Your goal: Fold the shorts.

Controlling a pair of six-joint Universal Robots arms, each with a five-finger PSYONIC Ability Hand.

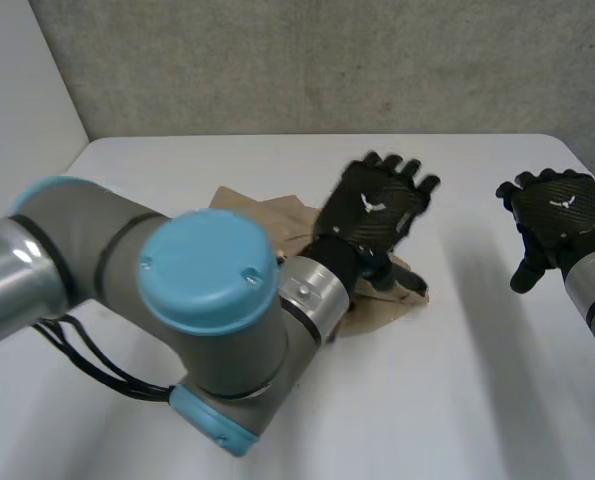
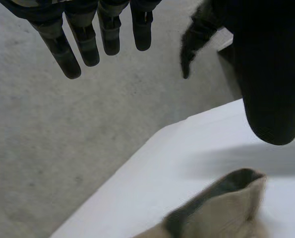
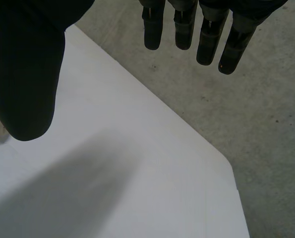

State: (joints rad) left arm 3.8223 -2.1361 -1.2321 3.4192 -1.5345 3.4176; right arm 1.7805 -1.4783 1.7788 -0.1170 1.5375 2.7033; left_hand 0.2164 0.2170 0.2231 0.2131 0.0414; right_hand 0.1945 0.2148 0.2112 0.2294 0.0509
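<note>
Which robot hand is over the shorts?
The left hand: it is above the tan shorts, while the right hand is off to the side over the white table.

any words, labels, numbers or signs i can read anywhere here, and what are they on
No readable words or numbers anywhere.
Back of the left robot hand: a small white emblem, a shape rather than letters.
Back of the right robot hand: the same kind of white emblem, no letters.
The shorts: plain tan cloth, no label in sight.
The table: plain white, no marks.
</note>
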